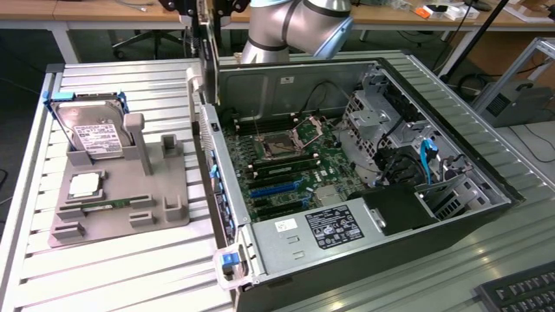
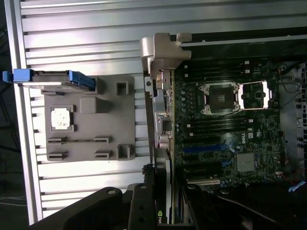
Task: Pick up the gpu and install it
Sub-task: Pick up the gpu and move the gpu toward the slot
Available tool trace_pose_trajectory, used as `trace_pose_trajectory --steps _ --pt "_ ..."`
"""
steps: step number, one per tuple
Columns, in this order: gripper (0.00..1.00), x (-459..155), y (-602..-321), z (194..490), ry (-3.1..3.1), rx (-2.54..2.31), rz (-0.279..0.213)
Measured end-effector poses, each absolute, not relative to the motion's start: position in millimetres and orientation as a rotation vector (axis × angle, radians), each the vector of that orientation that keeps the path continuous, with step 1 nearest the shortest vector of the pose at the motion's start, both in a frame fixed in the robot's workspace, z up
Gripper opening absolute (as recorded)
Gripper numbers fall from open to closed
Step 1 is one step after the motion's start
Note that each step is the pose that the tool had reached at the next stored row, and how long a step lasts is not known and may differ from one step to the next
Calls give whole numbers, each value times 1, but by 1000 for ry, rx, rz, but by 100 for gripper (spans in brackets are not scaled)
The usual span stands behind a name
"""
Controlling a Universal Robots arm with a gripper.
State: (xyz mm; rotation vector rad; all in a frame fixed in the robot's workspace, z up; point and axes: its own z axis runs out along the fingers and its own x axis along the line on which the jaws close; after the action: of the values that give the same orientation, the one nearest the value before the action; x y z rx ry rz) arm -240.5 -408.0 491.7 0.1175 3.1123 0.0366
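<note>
The gpu (image 1: 205, 58) hangs upright and edge-on from my gripper (image 1: 205, 10), which is shut on its top edge at the top of the exterior view. Its lower end hangs near the rear wall of the open computer case (image 1: 277, 81). In the wrist view the gpu (image 2: 160, 110) appears as a thin strip running up from my gripper (image 2: 163, 196), over the edge of the motherboard (image 2: 225, 129). The blue expansion slots (image 1: 275, 190) lie below on the motherboard (image 1: 295, 169).
A grey parts holder (image 1: 121, 188) stands on the slatted table at the exterior view's left, carrying a hard drive (image 1: 95, 133), a CPU (image 1: 84, 185) and a RAM stick (image 1: 100, 207). A keyboard (image 1: 520, 292) sits at the lower right. Drive cages and cables fill the case's right side.
</note>
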Motion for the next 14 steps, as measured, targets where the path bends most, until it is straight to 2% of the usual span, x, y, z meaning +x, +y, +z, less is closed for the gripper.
trace_pose_trajectory --steps 14 --pt "27 -221 -409 485 3112 118 35"
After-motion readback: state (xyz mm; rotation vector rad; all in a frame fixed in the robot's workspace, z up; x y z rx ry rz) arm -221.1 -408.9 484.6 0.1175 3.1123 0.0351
